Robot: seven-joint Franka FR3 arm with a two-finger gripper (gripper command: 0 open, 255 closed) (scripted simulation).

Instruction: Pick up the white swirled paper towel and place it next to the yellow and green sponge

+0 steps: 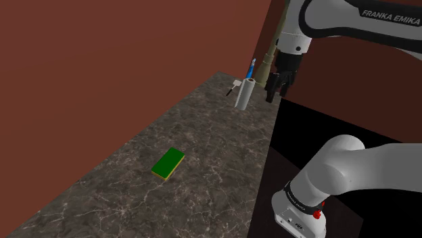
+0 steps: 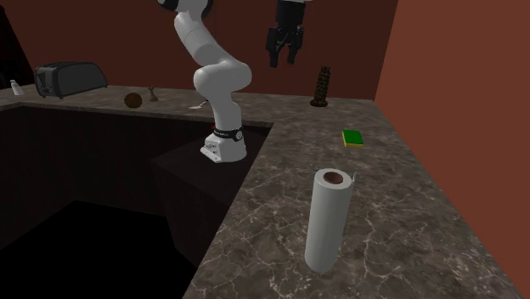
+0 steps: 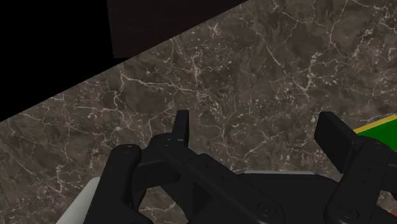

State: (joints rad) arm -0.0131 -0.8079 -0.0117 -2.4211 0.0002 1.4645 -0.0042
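Two black fingers (image 3: 182, 127) of my tool (image 3: 255, 119) stand wide apart, with dark marbled counter (image 3: 254, 57) showing between them; they clasp nothing. I hang in the air well above the counter. Just past one finger shows a green corner with a yellow edge, which is the sponge (image 3: 382, 129).

The paper towel roll (image 2: 329, 219) stands upright on the counter, plain grey-white with a brown core at its top. In the shoulder view it is at the far end of the counter, and my tool appears beside its top on that view's right, touching nothing. The sponge lies flat, green face up, well apart from the roll and nearer the red-brown wall (image 2: 442, 102). Veined stone runs between the two.

Just behind the roll in the shoulder view are a blue-handled thing (image 1: 251, 67), a small dark-and-pale thing (image 1: 233, 86) and a tall olive thing (image 1: 268, 57) partly behind my wrist; I cannot tell what they are.

In the second exterior view a dark twisted column (image 2: 321, 87) stands by the back wall beyond the sponge. Further along that wall sit a dark toaster (image 2: 70, 79) and a brown round thing (image 2: 132, 100). My white base (image 2: 223, 146) stands beside the counter's edge, and a black area (image 2: 93, 255) lies below it.
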